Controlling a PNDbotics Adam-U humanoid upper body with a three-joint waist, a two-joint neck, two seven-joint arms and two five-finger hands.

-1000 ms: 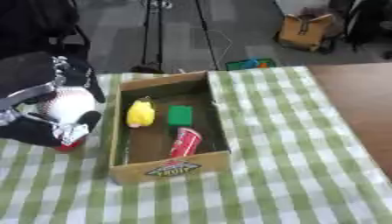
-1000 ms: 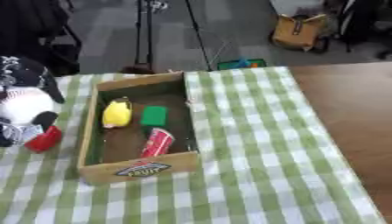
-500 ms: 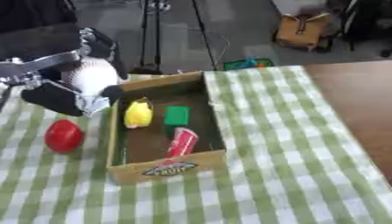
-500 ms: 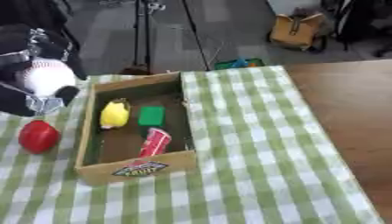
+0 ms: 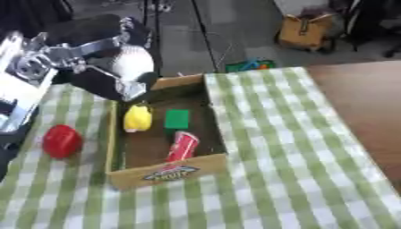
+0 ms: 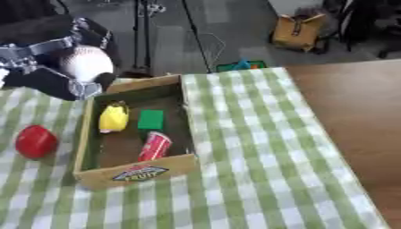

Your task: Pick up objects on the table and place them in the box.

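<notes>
Your left hand (image 6: 59,76) has lifted the white ball (image 6: 86,62) off the surface and swung it toward the box (image 6: 141,172), fingers curled round it, so pick done, drop pending. Ball's cupped in the hand just off the box's far-left corner, not over the opening yet; red obj (image 6: 35,141) sits left of box.

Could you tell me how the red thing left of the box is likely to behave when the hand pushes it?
The red thing looks rounded and smooth, so it would probably roll rather than slide on the checked cloth. It seems compact, likely rigid.
</notes>
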